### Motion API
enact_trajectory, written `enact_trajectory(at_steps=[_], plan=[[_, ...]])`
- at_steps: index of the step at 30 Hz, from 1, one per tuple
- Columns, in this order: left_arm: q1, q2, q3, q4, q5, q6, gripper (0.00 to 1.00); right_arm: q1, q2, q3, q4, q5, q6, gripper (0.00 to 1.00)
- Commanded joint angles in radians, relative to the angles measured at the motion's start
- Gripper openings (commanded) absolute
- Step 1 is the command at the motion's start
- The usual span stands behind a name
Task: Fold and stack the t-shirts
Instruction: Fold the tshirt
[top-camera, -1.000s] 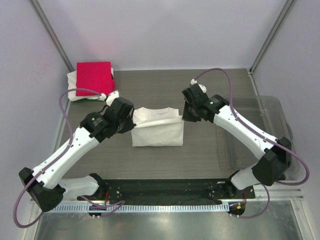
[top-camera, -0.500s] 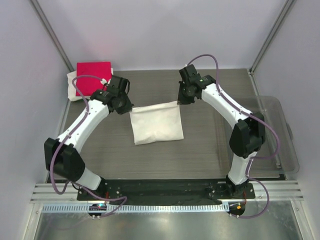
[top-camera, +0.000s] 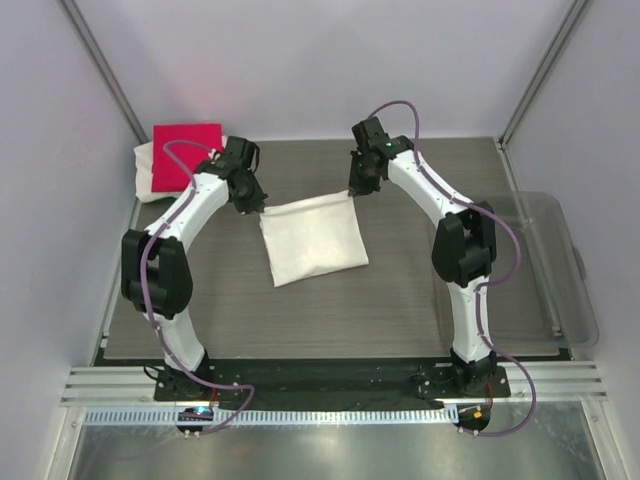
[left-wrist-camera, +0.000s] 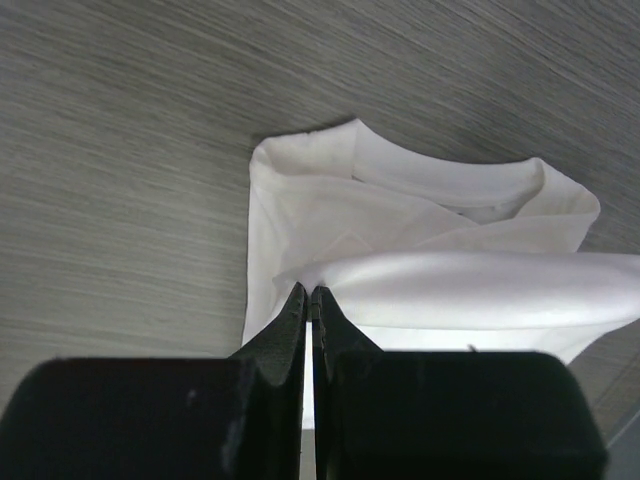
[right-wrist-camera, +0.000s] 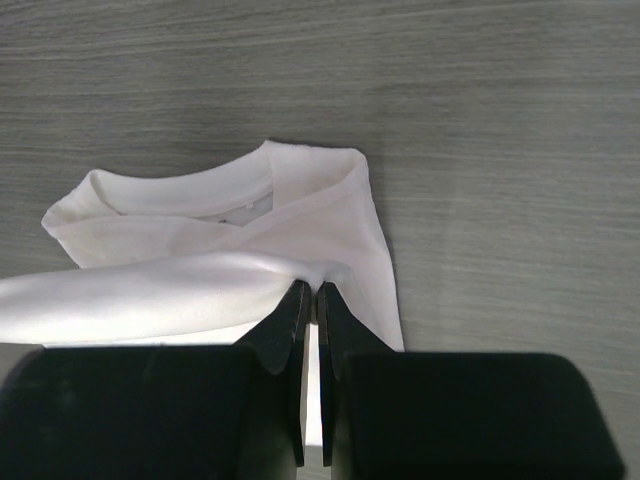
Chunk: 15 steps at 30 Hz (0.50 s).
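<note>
Top view: mid-fold on the white t-shirt (top-camera: 312, 238) at frame centre on the desk (top-camera: 420, 290), far edge pinched between left gripper (top-camera: 258, 205) and right gripper (top-camera: 354, 190); crimson t-shirt (top-camera: 185, 155) folded at upper left.
Left wrist: jaws clenched on a raised cloth fold.
Right wrist: likewise clenched on cloth.
Next, probably: lay the held edge down evenly, both sides together, then let go.

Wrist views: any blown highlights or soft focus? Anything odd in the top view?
Left wrist: the raised fold of the white t-shirt is nearly blown out, the left gripper is featureless black, and the table grain is sharp. Right wrist: same bright fold at the right gripper. Top external: even light, soft shadows, a faint pink cast on the back wall above the crimson t-shirt.
</note>
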Motion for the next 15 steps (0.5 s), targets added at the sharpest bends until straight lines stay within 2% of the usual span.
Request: enact_trajectory(at_steps=[1, 7, 8, 10, 11, 12, 14, 15], plan=[[0.034, 0.054, 0.054, 0.009, -0.008, 0.042, 0.0, -0.024, 0.058, 0.109, -0.007, 0.012, -0.034, 0.01], [0.065, 0.153, 0.155, -0.011, -0.005, 0.065, 0.0, -0.027, 0.187, 0.247, -0.014, -0.048, -0.034, 0.01], [0.07, 0.192, 0.173, -0.042, -0.008, 0.068, 0.0, -0.031, 0.208, 0.267, -0.013, -0.058, -0.035, 0.05], [0.086, 0.224, 0.227, -0.063, -0.014, 0.073, 0.01, -0.037, 0.268, 0.339, -0.002, -0.112, -0.053, 0.35], [0.093, 0.242, 0.243, -0.085, -0.014, 0.073, 0.04, -0.042, 0.285, 0.364, 0.015, -0.132, -0.063, 0.52], [0.106, 0.277, 0.294, -0.099, -0.007, 0.074, 0.19, -0.051, 0.302, 0.414, 0.012, -0.132, -0.061, 0.72], [0.11, 0.311, 0.362, -0.185, -0.001, 0.079, 0.34, -0.07, 0.301, 0.434, 0.01, -0.161, -0.052, 0.76], [0.11, 0.319, 0.394, -0.216, -0.004, 0.084, 0.45, -0.079, 0.279, 0.41, 0.01, -0.172, -0.047, 0.77]])
